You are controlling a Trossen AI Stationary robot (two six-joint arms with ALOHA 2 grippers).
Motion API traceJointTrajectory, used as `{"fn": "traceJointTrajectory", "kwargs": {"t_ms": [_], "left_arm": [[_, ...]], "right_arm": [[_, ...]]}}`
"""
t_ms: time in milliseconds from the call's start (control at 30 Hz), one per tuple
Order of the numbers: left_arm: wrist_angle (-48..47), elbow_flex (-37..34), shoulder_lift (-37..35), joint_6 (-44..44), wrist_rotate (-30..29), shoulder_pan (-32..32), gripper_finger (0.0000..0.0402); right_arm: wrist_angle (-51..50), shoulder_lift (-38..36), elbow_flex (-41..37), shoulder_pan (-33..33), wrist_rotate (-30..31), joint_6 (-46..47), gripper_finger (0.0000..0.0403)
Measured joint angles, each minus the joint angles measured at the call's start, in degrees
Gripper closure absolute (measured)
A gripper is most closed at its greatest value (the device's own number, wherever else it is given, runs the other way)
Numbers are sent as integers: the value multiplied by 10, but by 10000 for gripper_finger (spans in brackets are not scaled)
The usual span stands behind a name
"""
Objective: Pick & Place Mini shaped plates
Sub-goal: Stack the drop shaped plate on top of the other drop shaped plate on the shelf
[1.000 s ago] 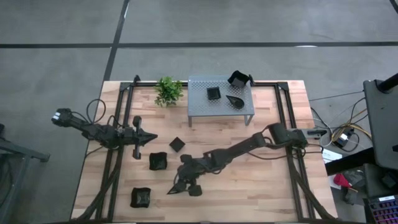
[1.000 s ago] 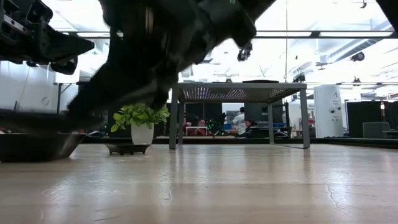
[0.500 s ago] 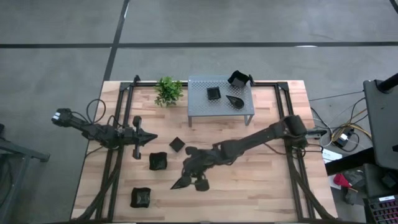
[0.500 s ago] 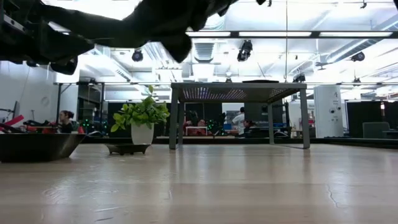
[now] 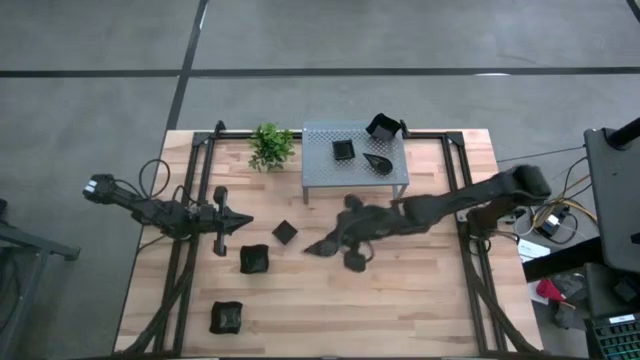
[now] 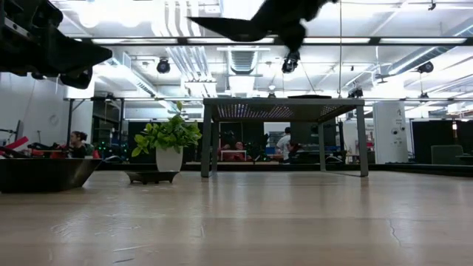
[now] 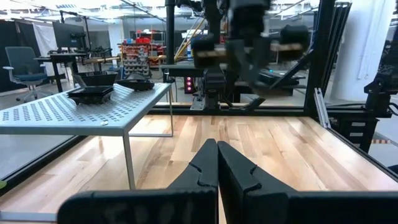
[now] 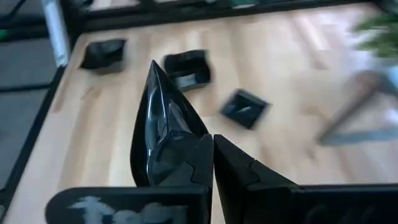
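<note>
The right hand (image 5: pixel 322 246) is raised above the middle of the light wooden worktop (image 5: pixel 420 300), just in front of the grey perforated metal shelf (image 5: pixel 325 172). Its fingers (image 8: pixel 233 168) are closed on a glossy black teardrop-shaped mini plate (image 8: pixel 163 134), which they hold by its broad end, so that the pointed tip goes forward past the fingertips. In the low view this plate (image 6: pixel 233 28) hangs high in the air, well above the wood.

The left hand (image 5: pixel 245 222) waits near the left side of the worktop. Its two dark fingers (image 7: pixel 205 169) are pressed together and hold nothing.

Three other small black plates lie on the worktop between the two arms. A small flat square plate (image 5: pixel 285 232) is just beside the tip of the left hand. A deeper square plate with a wavy rim (image 5: pixel 254 259) lies a little nearer the front edge, and a second deep black dish (image 5: pixel 226 317) is close to the front left corner.

On the shelf there are three more: a small square plate (image 5: pixel 344 150) near the centre, a leaf-shaped plate (image 5: pixel 378 161) to its right, and a deeper square dish (image 5: pixel 383 126) at the back right corner.

A small green plant in a white pot (image 5: pixel 270 146) stands on the worktop to the left of the shelf.
</note>
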Motion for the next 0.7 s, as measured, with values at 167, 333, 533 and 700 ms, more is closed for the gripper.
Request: {"fn": "traceJointTrajectory", "kwargs": {"t_ms": [167, 333, 533, 700], "left_arm": [[0, 0, 0, 0, 0, 0, 401], [0, 0, 0, 0, 0, 0, 401], [0, 0, 0, 0, 0, 0, 401], [0, 0, 0, 0, 0, 0, 401]], "right_arm": [[-12, -107, -78, -32, 71, 25, 395], [-13, -217, -150, -83, 89, 51, 395], [-44, -321, -212, -152, 114, 77, 395], [-88, -370, -235, -206, 132, 79, 395]]}}
